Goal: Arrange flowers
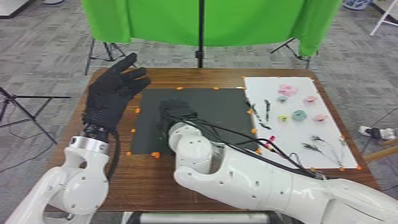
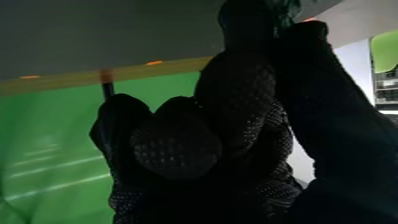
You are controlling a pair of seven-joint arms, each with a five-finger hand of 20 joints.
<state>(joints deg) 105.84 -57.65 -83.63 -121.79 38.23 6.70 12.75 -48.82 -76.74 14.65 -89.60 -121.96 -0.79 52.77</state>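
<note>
From my station I list: surface (image 1: 142,192), brown wood, visibly grained, smooth. Toward its left edge, dark sheet (image 1: 226,107), matt, smooth. Along its right edge, white sheet (image 1: 295,134), paper-like, matt. Beyond the far edge, green cloth (image 1: 258,22), softly folded. My left arm (image 1: 80,187) and right arm (image 1: 258,182): white shells, plastic-looking, smooth, lightly glossy; metal collar (image 1: 90,144) on the left, silvery. My left hand (image 1: 110,95) and right hand (image 1: 178,107): black fabric gloves, the right's finely textured, mostly matt. Floor (image 1: 44,75): grey, mottled, carpet-like.
</note>
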